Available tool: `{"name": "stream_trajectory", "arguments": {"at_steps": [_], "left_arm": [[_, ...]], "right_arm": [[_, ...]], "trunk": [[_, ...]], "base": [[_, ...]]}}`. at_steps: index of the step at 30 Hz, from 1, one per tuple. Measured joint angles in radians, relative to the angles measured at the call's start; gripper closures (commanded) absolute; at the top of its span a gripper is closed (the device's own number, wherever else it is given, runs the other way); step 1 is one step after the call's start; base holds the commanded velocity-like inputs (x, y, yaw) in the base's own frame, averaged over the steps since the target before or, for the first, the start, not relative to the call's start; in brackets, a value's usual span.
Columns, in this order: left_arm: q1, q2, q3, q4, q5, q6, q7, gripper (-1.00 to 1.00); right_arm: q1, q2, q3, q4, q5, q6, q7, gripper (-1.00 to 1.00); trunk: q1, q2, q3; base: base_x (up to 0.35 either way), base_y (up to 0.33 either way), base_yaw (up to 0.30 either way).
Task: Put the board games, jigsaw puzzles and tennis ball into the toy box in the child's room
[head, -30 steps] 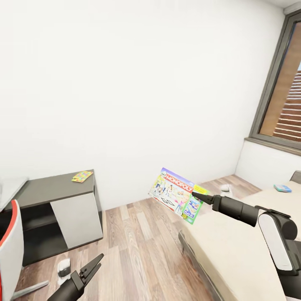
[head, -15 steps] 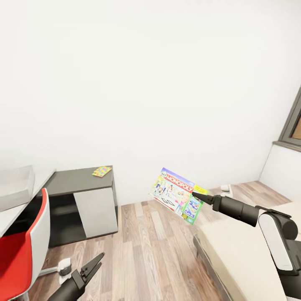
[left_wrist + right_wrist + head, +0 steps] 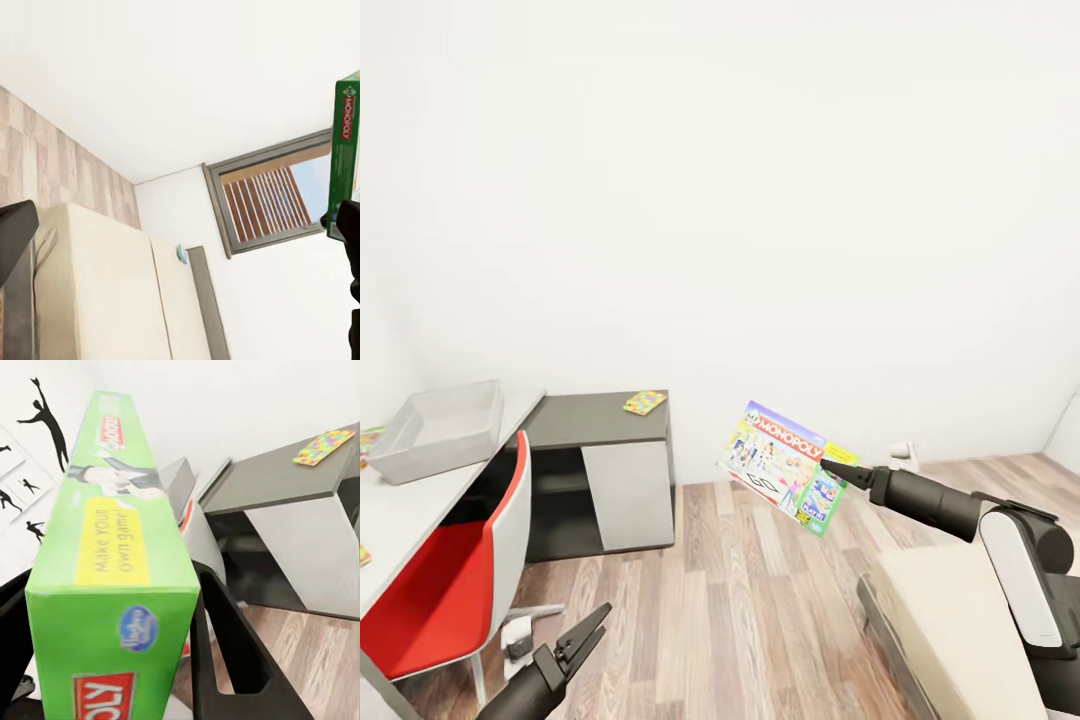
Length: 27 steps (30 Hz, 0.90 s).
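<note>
Midway, as I judge it, the right gripper (image 3: 828, 468) clamps the Monopoly board game (image 3: 784, 468) at frame centre, the left gripper (image 3: 582, 637) hangs released, and the toy box (image 3: 442, 429) at left looks empty, jigsaw puzzles (image 3: 644, 402) still unpacked.

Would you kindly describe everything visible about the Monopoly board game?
The Monopoly board game is a flat rectangular cardboard box with a colourful cartoon lid, a red Monopoly banner and green edges; one edge reads "Make your own game!". It hangs tilted in the air above the wood floor, clamped at one end by the right gripper.
</note>
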Motion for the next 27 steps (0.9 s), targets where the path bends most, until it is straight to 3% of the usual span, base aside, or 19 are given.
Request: {"name": "stream_trajectory", "arguments": {"at_steps": [27], "left_arm": [[-0.003,-0.001,-0.004,-0.001,0.006,0.002,-0.002,-1.00]], "right_arm": [[-0.001,-0.003,-0.004,0.000,-0.001,0.018,0.001,1.00]], "trunk": [[0.000,-0.001,0.031]], "base": [[0.000,0.000,0.167]]}}
